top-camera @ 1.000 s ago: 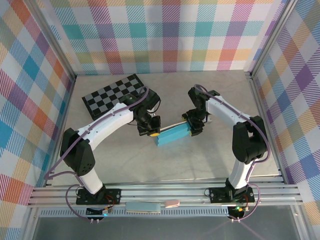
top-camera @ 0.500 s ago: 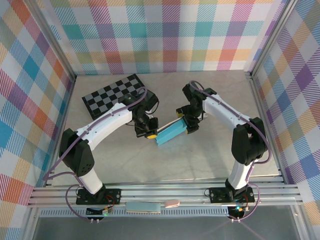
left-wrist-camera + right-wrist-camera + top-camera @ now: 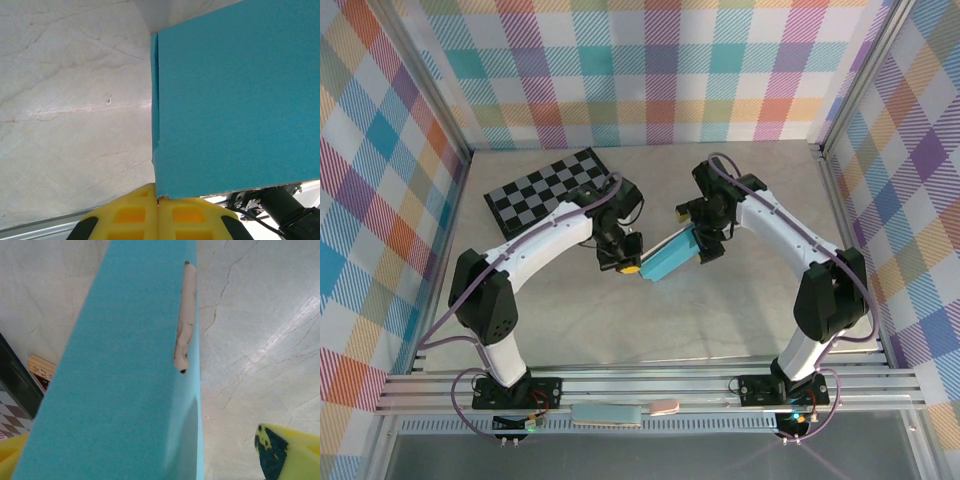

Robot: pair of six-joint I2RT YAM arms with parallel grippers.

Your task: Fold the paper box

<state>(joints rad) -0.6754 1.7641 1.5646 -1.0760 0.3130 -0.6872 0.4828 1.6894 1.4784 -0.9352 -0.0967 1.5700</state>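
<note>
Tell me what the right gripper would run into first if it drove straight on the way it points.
The paper box, most likely: its turquoise panel stands between the open fingers of the right gripper, directly ahead, with the table behind it. How near it is remains unclear.

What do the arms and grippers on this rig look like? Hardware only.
The left arm and right arm have curved white links, black joint housings and purple cables running alongside. The left fingers are yellow moulded blocks with rectangular recesses; a right finger is yellow with a dark smudged tip.
</note>
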